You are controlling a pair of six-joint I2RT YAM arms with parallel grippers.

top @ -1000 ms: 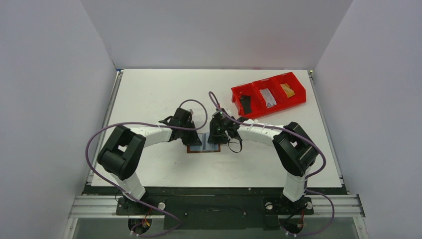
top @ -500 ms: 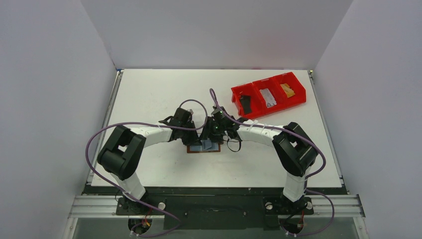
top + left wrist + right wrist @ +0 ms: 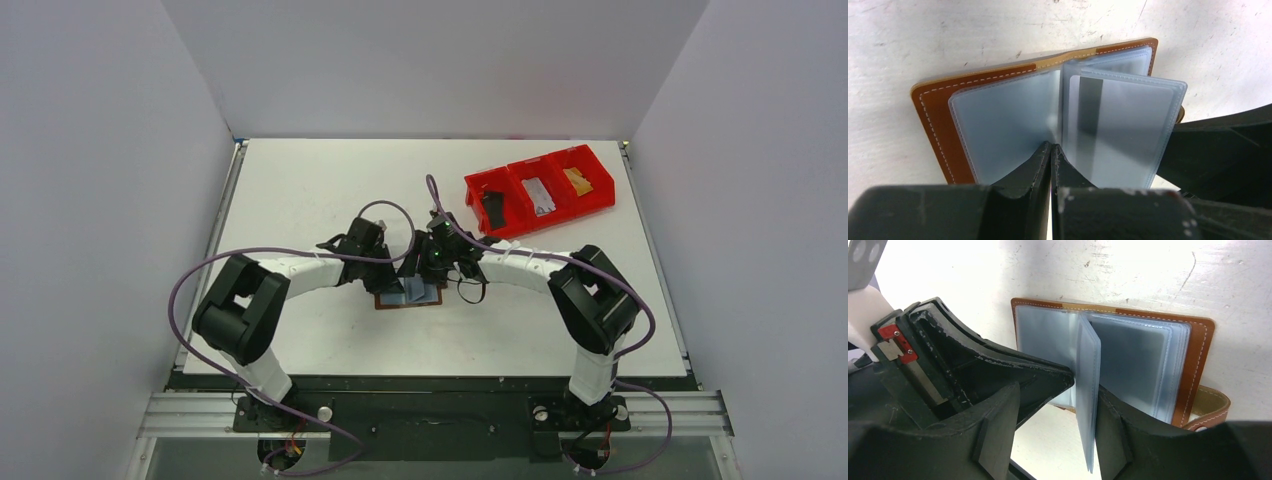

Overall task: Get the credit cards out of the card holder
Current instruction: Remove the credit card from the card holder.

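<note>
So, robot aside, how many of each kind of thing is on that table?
Card holder: 1
Red bin: 1
Cards in the bin: 3 (black card, grey card, yellow card)
Total: 5; any cards inside the holder's sleeves I cannot count.

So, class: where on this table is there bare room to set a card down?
Bare table lies between the left arm and the back wall, and along the front edge between the two arms. Crowded: around the card holder and red bin.
</note>
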